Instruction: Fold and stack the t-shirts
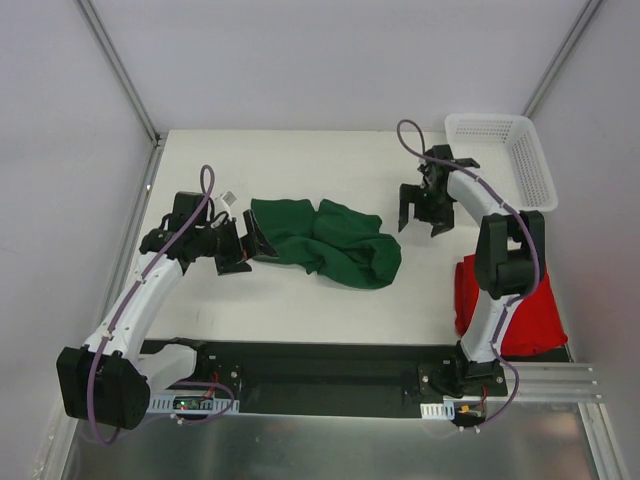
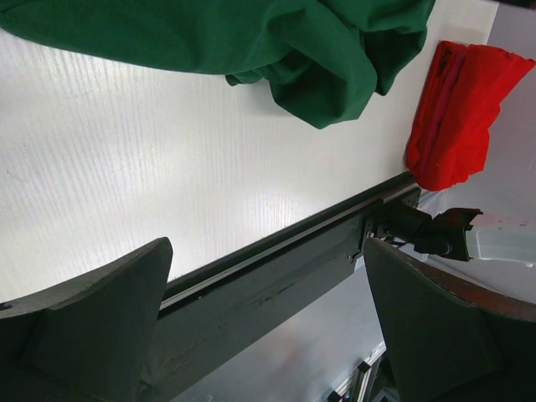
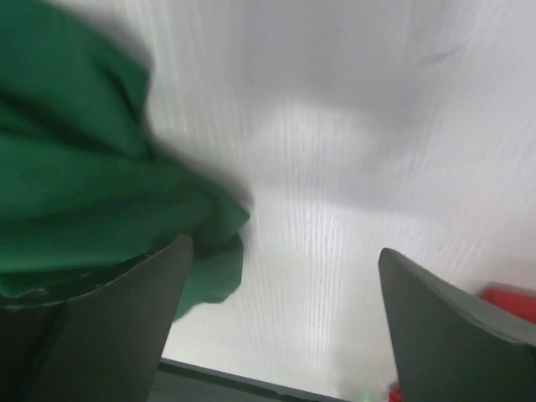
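A crumpled green t-shirt (image 1: 325, 243) lies in a heap mid-table; it also shows as the green t-shirt (image 2: 276, 42) along the top of the left wrist view and the green t-shirt (image 3: 84, 184) at the left of the right wrist view. A folded red t-shirt (image 1: 520, 305) lies at the near right edge, seen too as the red t-shirt (image 2: 456, 113). My left gripper (image 1: 250, 243) stands open at the green shirt's left edge, nothing between its fingers (image 2: 100, 327). Open and empty, my right gripper (image 1: 425, 210) hovers just right of the heap, with one finger (image 3: 109, 327) beside the cloth.
A white plastic basket (image 1: 505, 155) sits at the far right corner of the white table (image 1: 300, 300). A black rail (image 1: 320, 365) runs along the near edge between the arm bases. A small white piece left of the green shirt is part of my left gripper.
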